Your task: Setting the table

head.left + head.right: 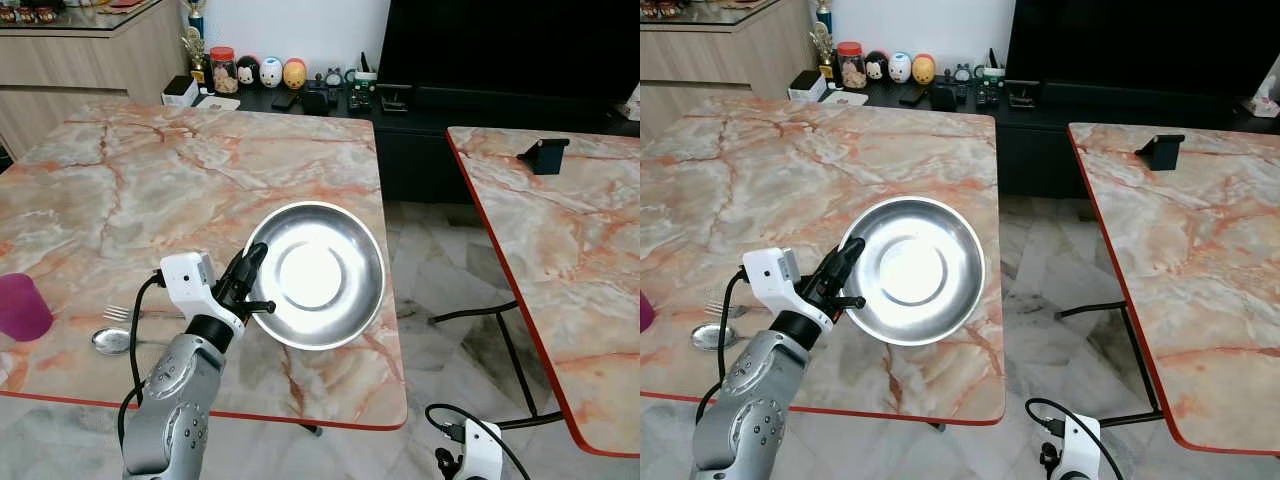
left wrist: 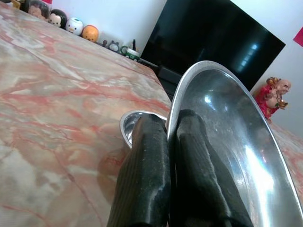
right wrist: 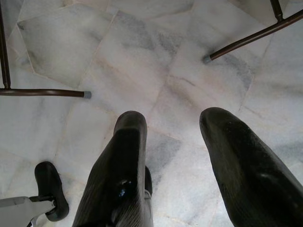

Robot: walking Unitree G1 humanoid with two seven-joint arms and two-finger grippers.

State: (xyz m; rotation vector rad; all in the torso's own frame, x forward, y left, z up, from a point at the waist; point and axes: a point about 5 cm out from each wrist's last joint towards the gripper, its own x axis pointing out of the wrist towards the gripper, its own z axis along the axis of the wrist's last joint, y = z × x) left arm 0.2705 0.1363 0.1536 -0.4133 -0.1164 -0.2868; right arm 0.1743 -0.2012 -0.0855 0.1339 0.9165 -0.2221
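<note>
Steel bowl [image 1: 318, 272], frame centre, pinched at its rim by the left gripper [image 1: 248, 285]; right gripper [image 3: 175, 156] hangs wide apart over floor.

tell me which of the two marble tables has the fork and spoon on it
The left table, the one where the left gripper holds the steel bowl. Fork and spoon lie near its front edge.

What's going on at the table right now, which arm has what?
The left gripper is shut on the rim of a steel bowl, holding it over the near right part of the marble table. A fork, a spoon and a purple cup sit at the near left edge. The right gripper hangs open over the floor, idle.
</note>
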